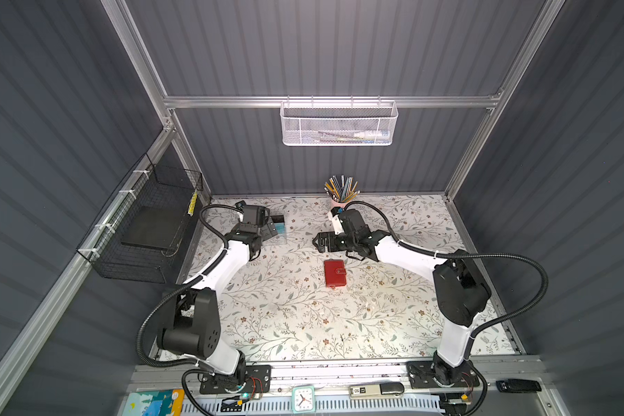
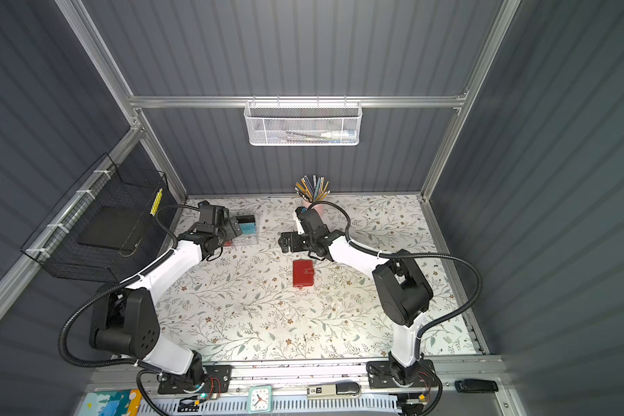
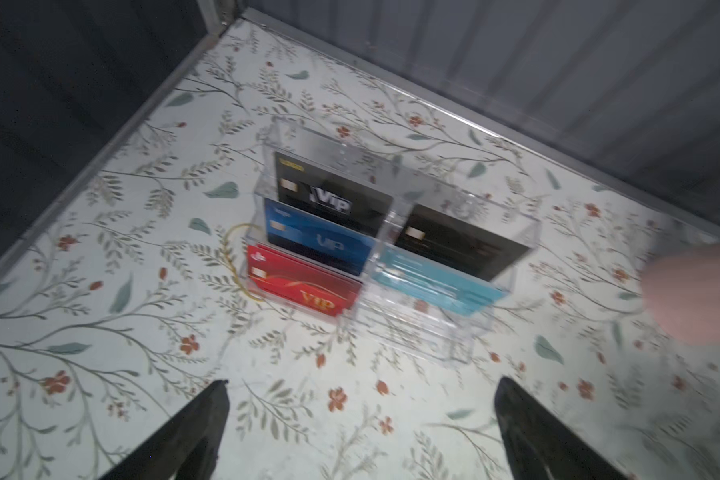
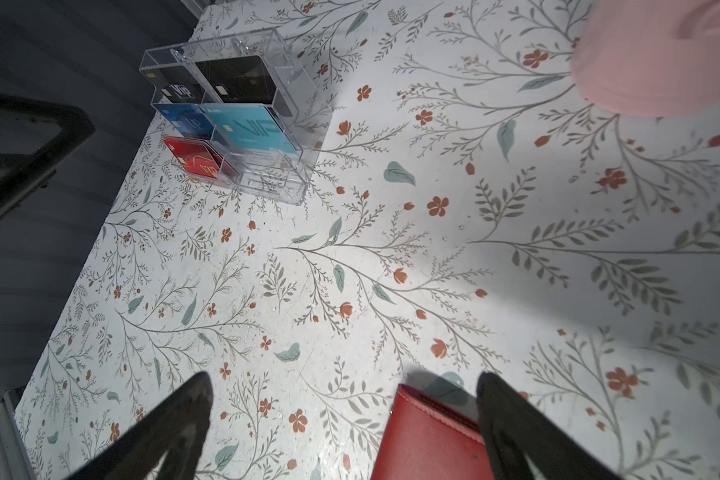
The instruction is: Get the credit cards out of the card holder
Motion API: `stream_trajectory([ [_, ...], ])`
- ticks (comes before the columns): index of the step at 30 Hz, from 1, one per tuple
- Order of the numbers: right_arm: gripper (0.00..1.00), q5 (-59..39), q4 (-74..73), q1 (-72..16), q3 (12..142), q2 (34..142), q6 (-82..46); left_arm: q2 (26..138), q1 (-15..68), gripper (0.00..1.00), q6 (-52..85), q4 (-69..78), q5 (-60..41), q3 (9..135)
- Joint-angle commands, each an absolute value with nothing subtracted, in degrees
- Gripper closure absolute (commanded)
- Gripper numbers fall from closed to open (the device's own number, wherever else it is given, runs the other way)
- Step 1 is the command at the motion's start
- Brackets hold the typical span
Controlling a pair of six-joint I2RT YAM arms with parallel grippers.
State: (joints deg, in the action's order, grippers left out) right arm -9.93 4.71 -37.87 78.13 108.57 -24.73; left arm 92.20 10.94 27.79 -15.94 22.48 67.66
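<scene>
A red snap-tab wallet lies shut mid-table, so its inside is hidden. One corner of the wallet shows low between my right fingers. My right gripper (image 1: 319, 243) (image 2: 284, 242) (image 4: 344, 376) hovers just behind it, pointing left, open and empty. At the back left, the card holder, a clear compartmented box (image 4: 233, 120) (image 3: 466, 345), holds credit cards upright: a teal VIP one (image 4: 250, 129) (image 3: 437, 282), a black one (image 4: 242, 79) (image 3: 462, 245), plus black, blue and red cards. My left gripper (image 1: 272, 228) (image 2: 235, 227) (image 3: 360, 380) is open above the table beside that box.
A pink cup (image 1: 339, 205) (image 4: 657, 58) of pencils stands at the back centre, close behind my right wrist. A white mesh basket (image 1: 337, 124) hangs on the back wall and a black wire basket (image 1: 148, 223) on the left wall. A small clock (image 1: 302, 399) sits on the front rail.
</scene>
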Motion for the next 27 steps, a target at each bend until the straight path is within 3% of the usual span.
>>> stream_trajectory([
  [1, 0.01, -12.72, 3.27, -38.08, 80.96, 109.93, -22.92, 95.97, 8.7, 0.0, 24.73, -17.49, 26.91, 72.02],
  [9, 0.01, -12.97, 3.91, -37.48, 84.0, 111.38, -20.61, 104.43, 1.13, 0.0, 26.52, -12.98, 17.63, 77.04],
  [27, 0.01, -16.65, 4.81, -34.38, 88.34, 117.06, -21.07, 111.68, -1.76, 0.0, 24.28, -1.81, 4.61, 81.57],
])
